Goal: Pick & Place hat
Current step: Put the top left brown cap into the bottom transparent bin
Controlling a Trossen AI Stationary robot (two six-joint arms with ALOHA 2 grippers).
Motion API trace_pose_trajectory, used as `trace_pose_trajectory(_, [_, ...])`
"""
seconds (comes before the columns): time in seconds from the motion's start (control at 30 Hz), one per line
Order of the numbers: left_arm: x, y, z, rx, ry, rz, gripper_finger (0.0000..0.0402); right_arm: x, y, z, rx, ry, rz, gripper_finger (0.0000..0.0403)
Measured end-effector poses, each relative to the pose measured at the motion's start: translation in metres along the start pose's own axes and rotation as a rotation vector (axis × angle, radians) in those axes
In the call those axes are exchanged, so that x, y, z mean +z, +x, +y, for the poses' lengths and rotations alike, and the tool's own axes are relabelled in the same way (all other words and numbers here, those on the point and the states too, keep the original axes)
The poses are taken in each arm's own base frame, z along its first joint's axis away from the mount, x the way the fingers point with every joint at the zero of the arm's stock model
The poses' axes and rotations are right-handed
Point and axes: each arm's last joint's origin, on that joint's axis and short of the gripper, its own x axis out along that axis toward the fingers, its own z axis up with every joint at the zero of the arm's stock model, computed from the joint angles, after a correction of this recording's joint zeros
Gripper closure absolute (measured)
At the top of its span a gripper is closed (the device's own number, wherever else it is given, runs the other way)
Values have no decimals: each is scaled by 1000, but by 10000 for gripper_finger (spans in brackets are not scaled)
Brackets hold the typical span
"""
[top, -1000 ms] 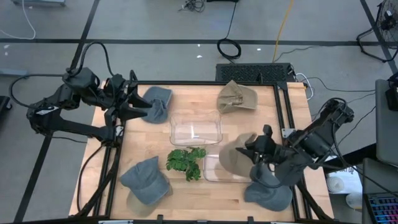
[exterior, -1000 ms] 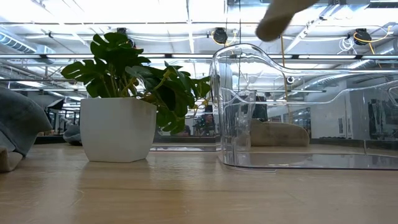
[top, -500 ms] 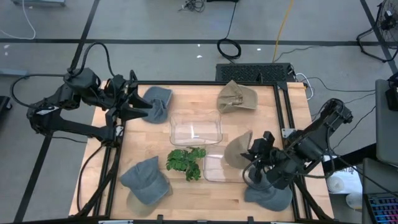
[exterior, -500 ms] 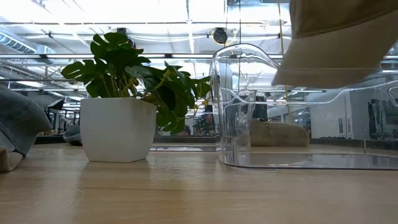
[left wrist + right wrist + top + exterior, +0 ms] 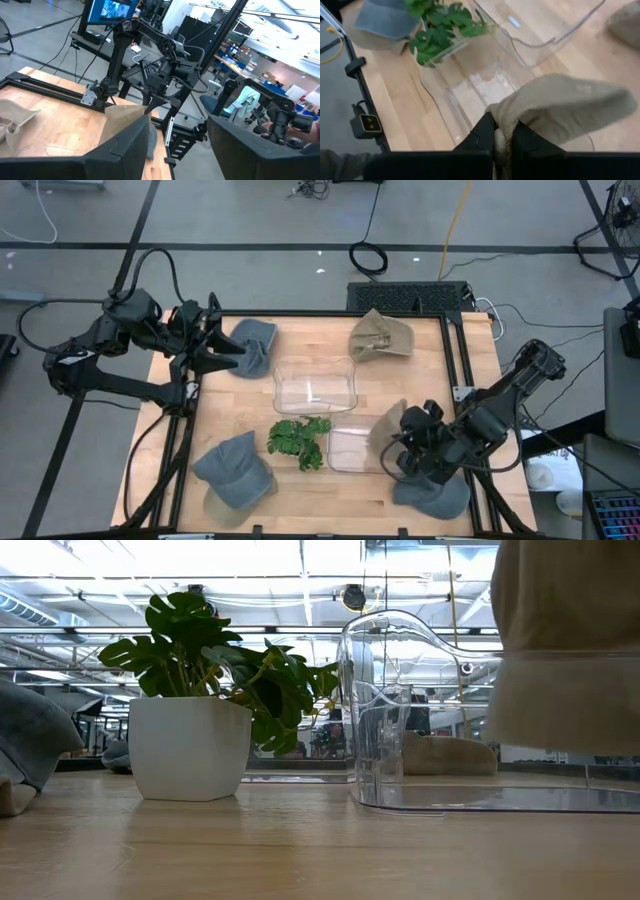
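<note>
Looking from the near edge of the bench to the far edge, you have the following.
Near-right corner: a grey hat (image 5: 432, 495) lies flat on the bench (image 5: 390, 380), partly under your right arm.
Near-left corner: another grey cap (image 5: 232, 471) lies on top of a tan hat, well apart from both arms.
Right pincer (image 5: 397, 462): you see it clamped shut on a fold of the tan hat (image 5: 385, 430); in the right wrist view the fingers (image 5: 482, 134) pinch the cloth (image 5: 555, 107) tight.
Tan hat position: you hold it off the bench at the right end of the near clear bin (image 5: 350, 448); in the low view it hangs (image 5: 565, 650) over that bin (image 5: 400, 720), its lower part showing behind the clear wall.
Plant: the small green plant (image 5: 297, 438) in its white pot (image 5: 188, 748) stands just left of that bin.
Middle of bench: a second clear bin (image 5: 315, 384) sits beyond the plant, with nothing visible inside.
Far right: another tan hat (image 5: 380, 336) lies crumpled near the far edge.
Far left: a grey hat (image 5: 252, 345) lies at the far-left corner, with your left pincer (image 5: 232, 352) held high above the bench.
Left pincer state: its fingers (image 5: 125, 150) stand apart in the left wrist view, and you hold nothing between them.
</note>
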Motion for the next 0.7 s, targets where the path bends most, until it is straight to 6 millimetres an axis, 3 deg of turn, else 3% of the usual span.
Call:
trace_pose_trajectory(0.43, [-1, 0, 1, 5, -6, 9, 190, -4, 30, -16, -100, 46, 83, 397])
trace_pose_trajectory(0.7, [-3, 0, 2, 16, -17, 33, 190, -6, 33, -16, -100, 37, 84, 389])
